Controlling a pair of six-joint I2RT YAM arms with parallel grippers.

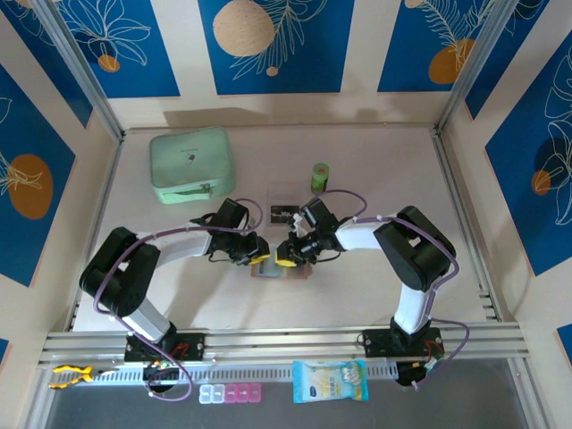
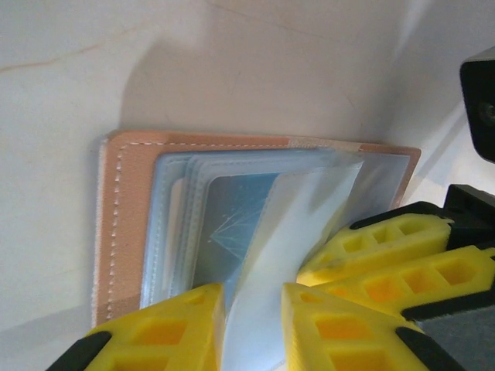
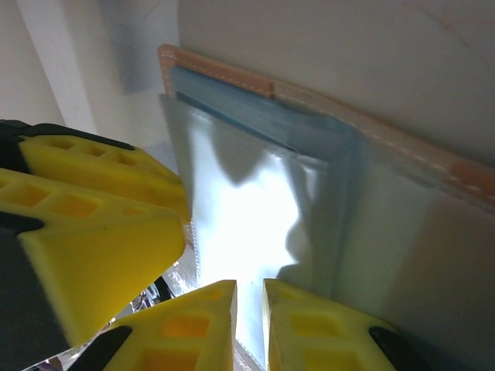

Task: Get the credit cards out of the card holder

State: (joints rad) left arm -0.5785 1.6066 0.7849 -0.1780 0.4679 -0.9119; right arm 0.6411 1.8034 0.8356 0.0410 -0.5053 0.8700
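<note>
**2 grippers on the open card holder**

The card holder (image 2: pixel 124 224) lies open and flat on the desk (image 1: pixel 375 286), midway between the 2 arms and a little in front of them. Its tan-pink stitched edge frames a stack of clear plastic sleeves. A blue wall panel is reflected in one of the sleeves, its pattern blurred by the plastic.

The left gripper (image 2: pixel 254 328) is part open around a clear sleeve leaf of the card holder, which stands up from the stack and passes between its yellow fingers. The right gripper (image 3: pixel 249 321) comes in from the opposite side and pinches a clear leaf, its fingers nearly together with the plastic between them. I cannot tell whether both are at the same leaf. The 2 grippers' fingertips are just beside each other over the holder.

Behind the holder, apart from it, a dark card (image 1: pixel 284 213) lies flat on the desk, too small to read. A green cylinder (image 1: pixel 320 176) stands just beyond it, and a mint-green case (image 1: pixel 192 165) rests far left.
</note>
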